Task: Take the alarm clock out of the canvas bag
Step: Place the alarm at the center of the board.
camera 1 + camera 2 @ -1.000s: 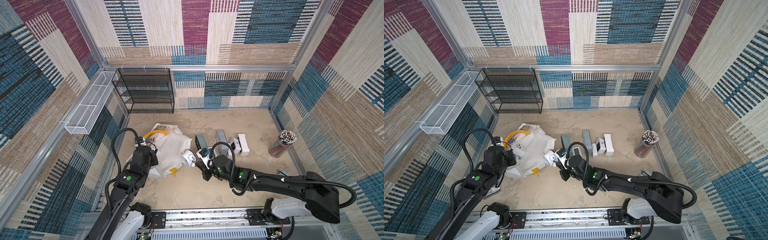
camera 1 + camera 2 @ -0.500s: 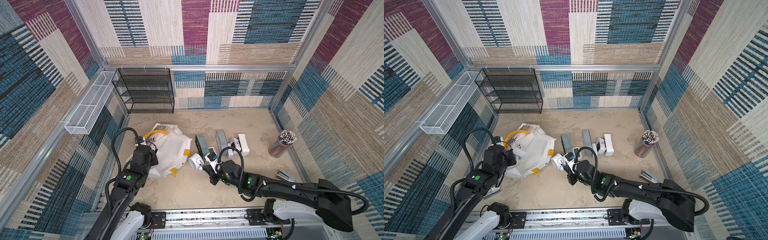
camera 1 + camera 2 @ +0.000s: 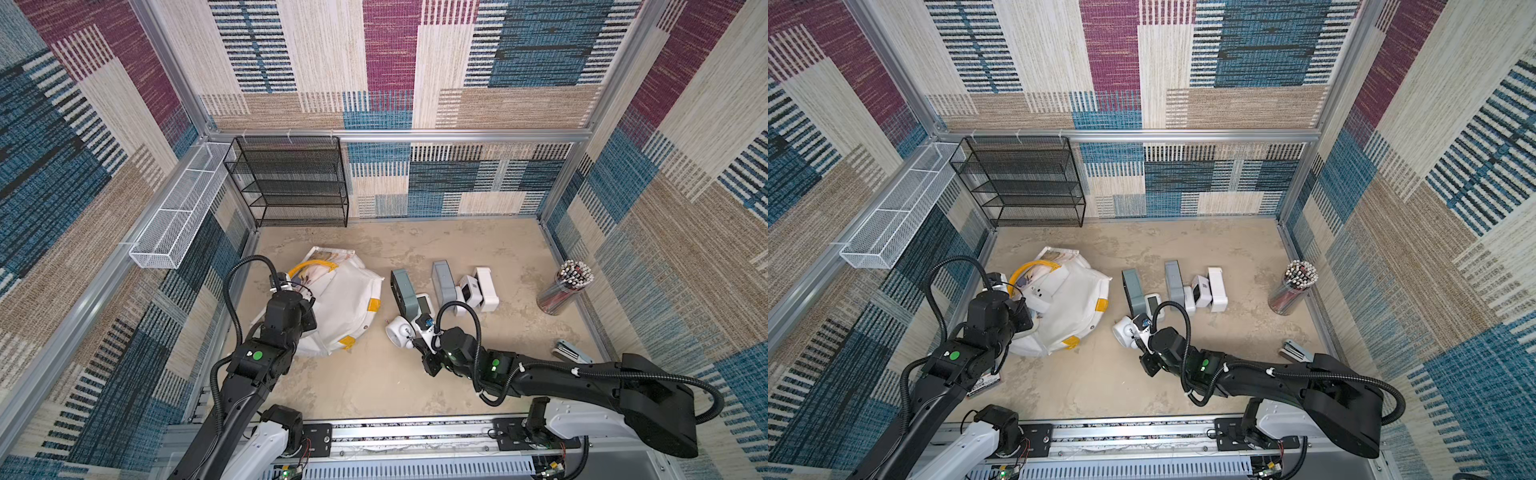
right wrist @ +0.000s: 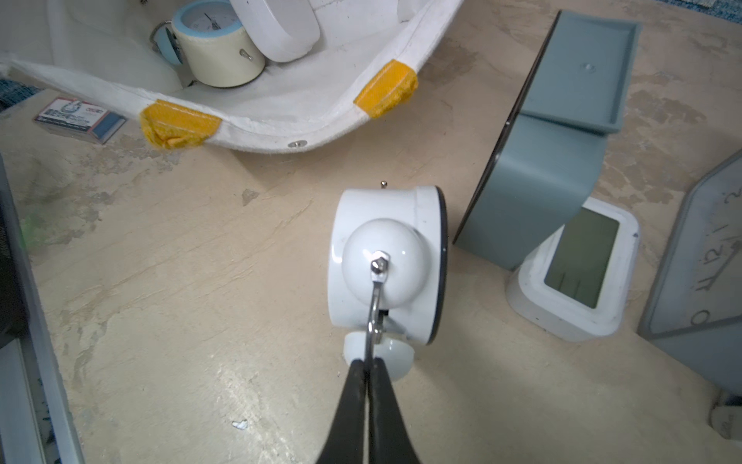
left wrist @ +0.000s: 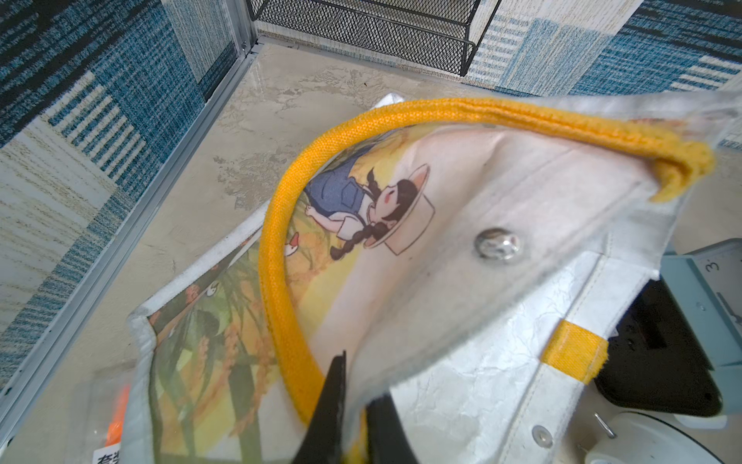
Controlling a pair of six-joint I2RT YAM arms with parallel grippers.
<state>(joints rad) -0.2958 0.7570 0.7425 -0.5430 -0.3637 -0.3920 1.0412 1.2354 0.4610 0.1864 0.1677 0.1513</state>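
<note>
1. Over the last second the right gripper (image 4: 367, 363) has carried the white twin-bell alarm clock (image 3: 397, 330) away from the mouth of the canvas bag (image 3: 345, 299). A second ago the clock sat right at the rim. Now a strip of bare table (image 3: 374, 386) shows between clock and bag in both top views.
2. We judge from this that the clock is already out of the bag, and only setting it down and letting go remain. We cannot tell whether its feet touch the table yet.
3. The right gripper's two black fingers are pinched together on the clock's thin metal carry handle (image 4: 375, 305), just beside the nearer bell.
4. The left gripper (image 5: 355, 385) has stayed where it was. Its fingers are clamped on the bag's rim fabric beside the yellow strap handle (image 5: 281, 225), which holds the mouth open.
5. The clock lies between the bag and the row of clocks already out. It is just beside the grey block clock (image 4: 538, 193) and the small white digital clock (image 4: 578, 273), and we see no contact with either.
6. The clock's long axis, from bells to feet, runs from the right gripper toward the bag's rim, with the bells at the gripper end. The black-rimmed dial faces the grey block clock, and the plain white back faces the near left side of the table.
7. A cream-and-blue alarm clock (image 4: 217, 52) is still inside the bag.
</note>
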